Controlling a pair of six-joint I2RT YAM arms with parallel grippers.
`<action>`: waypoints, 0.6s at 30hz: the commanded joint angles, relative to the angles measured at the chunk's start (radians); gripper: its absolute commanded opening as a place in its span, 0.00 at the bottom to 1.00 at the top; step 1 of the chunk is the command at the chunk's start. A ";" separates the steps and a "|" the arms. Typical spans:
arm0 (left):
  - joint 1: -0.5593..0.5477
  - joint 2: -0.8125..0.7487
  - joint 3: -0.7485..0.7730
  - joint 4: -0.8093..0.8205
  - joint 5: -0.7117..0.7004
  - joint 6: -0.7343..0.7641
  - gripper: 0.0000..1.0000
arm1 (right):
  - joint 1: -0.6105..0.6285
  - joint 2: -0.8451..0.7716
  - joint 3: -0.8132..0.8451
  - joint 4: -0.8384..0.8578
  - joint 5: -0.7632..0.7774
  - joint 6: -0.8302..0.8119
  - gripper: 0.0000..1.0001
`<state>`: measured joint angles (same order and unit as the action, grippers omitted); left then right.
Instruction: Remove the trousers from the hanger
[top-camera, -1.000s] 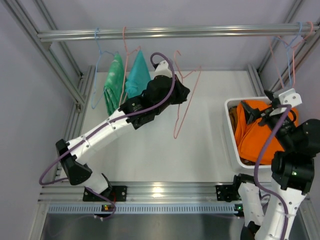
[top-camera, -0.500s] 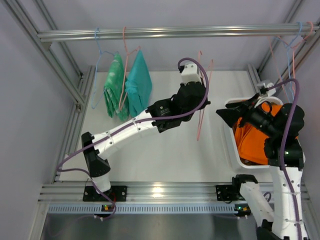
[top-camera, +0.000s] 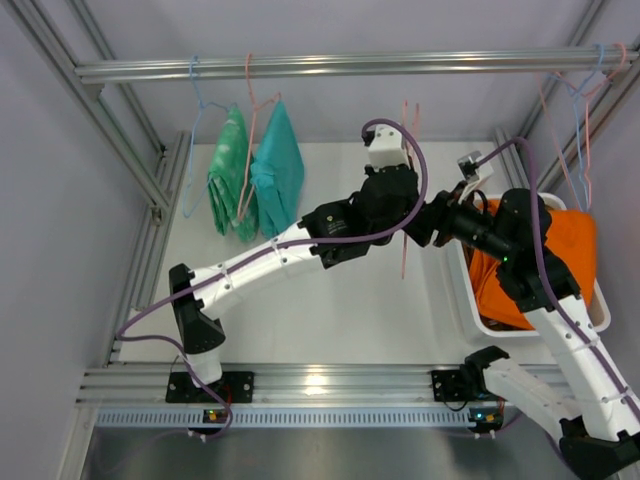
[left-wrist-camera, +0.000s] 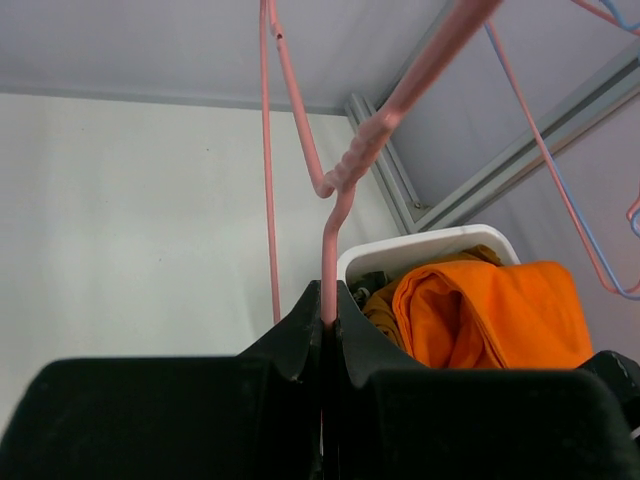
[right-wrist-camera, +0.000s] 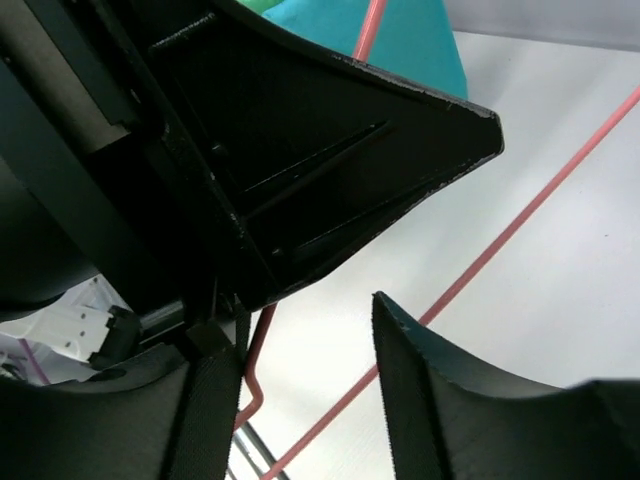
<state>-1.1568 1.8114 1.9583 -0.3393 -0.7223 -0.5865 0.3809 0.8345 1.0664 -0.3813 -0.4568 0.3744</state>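
Note:
My left gripper (top-camera: 405, 212) is shut on the neck of an empty pink hanger (top-camera: 403, 250) and holds it upright just left of the white bin (top-camera: 455, 285). The left wrist view shows its jaws (left-wrist-camera: 330, 300) pinching the hanger wire (left-wrist-camera: 345, 190). My right gripper (top-camera: 433, 222) is open, right beside the left gripper. Pink hanger wire (right-wrist-camera: 520, 220) runs between its spread fingers (right-wrist-camera: 305, 340). Orange trousers (top-camera: 575, 235) lie in the bin on brownish cloth (left-wrist-camera: 385, 300). Green trousers (top-camera: 228, 165) and teal trousers (top-camera: 280, 170) hang from hangers on the rail at the left.
The metal rail (top-camera: 340, 66) crosses the back. Several empty pink and blue hangers (top-camera: 580, 110) hang at its right end. Aluminium frame posts (top-camera: 140, 170) line the left and right sides of the white table.
My left arm has carried the pink hanger rightwards from beside the teal trousers to the bin. My right arm has swung left from over the bin to beside the left gripper.

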 joint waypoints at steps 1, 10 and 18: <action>-0.007 -0.011 0.050 0.065 -0.009 0.005 0.00 | 0.019 0.009 0.004 0.100 0.075 0.030 0.48; -0.003 -0.043 0.007 0.088 -0.006 0.034 0.10 | -0.003 -0.003 0.018 0.125 0.004 0.093 0.00; 0.022 -0.207 -0.137 0.213 0.201 0.102 0.85 | -0.114 -0.049 0.064 0.070 -0.120 0.188 0.00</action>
<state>-1.1412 1.7134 1.8442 -0.2596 -0.6109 -0.5316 0.2893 0.8139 1.0687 -0.3397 -0.5198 0.5198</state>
